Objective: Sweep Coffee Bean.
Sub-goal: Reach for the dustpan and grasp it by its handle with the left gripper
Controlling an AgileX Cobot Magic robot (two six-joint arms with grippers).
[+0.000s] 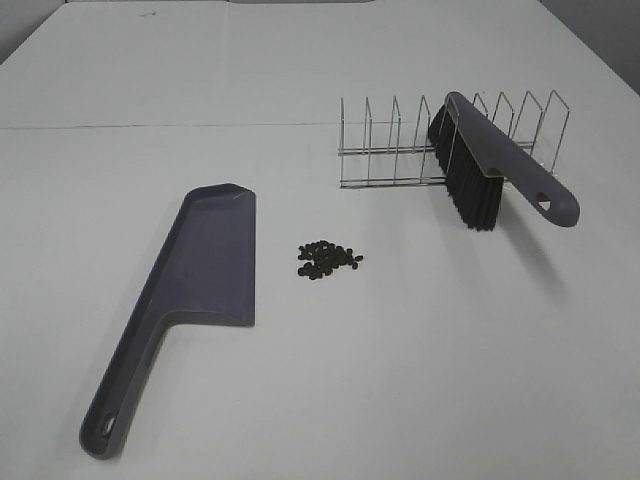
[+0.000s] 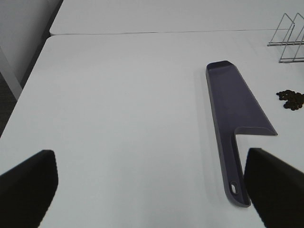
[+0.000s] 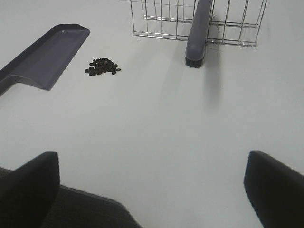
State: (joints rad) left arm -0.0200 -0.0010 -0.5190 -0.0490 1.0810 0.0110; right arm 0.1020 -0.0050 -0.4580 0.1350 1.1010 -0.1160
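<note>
- Dark brown coffee beans [image 1: 328,259] lie in a loose little heap on the white tabletop [image 1: 420,380]. They are just beside the long open edge of the grey-purple dustpan [image 1: 205,265] and well apart from the brush [image 1: 500,168].
- We judge scatter to be the main risk. The beans are tiny and look free to roll, so a hard or long stroke could send them past the pan or round its corners.
- The pan lies loose and flat. If we do not pin it, the bristles could push it away and let beans slip under its lip.
- The brush is propped in the wire rack [image 1: 395,152]. Pulled out at a slant, it could snag a divider and drag the rack along.
- Our left jaws are spread wide, hold nothing and touch nothing, near the pan's handle end.
- Our right jaws are equally wide and empty, well short of the brush.
</note>
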